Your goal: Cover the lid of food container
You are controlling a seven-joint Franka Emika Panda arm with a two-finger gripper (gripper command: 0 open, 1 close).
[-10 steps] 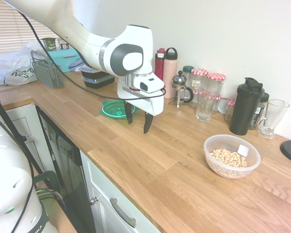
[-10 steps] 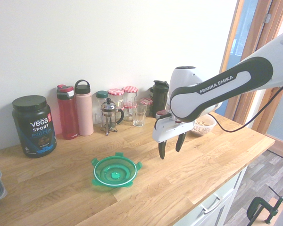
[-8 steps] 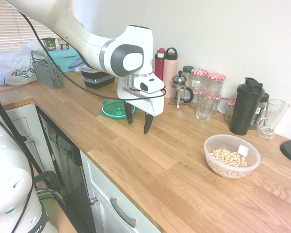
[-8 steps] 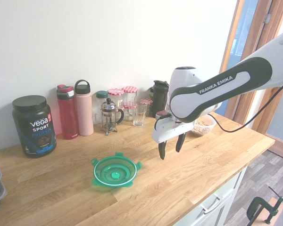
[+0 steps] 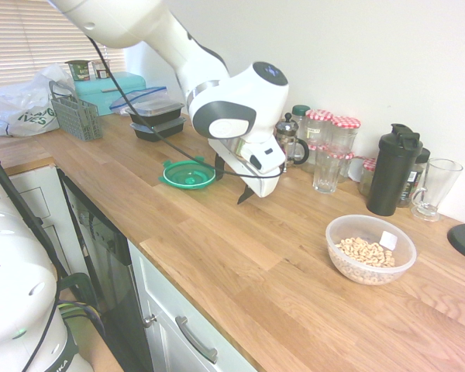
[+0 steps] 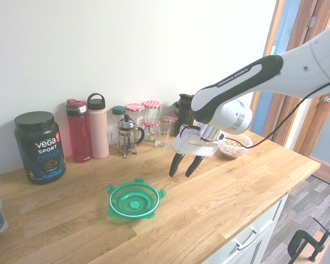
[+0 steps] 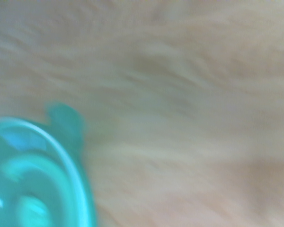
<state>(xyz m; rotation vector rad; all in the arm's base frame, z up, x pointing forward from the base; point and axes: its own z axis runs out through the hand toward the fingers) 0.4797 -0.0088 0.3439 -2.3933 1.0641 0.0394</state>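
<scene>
The green lid is lying flat on the wooden tabletop, apart from the end effector, which is hanging tilted above the wood with its fingers spread and nothing between them; farther right, the food container of cereal is sitting well apart
</scene>
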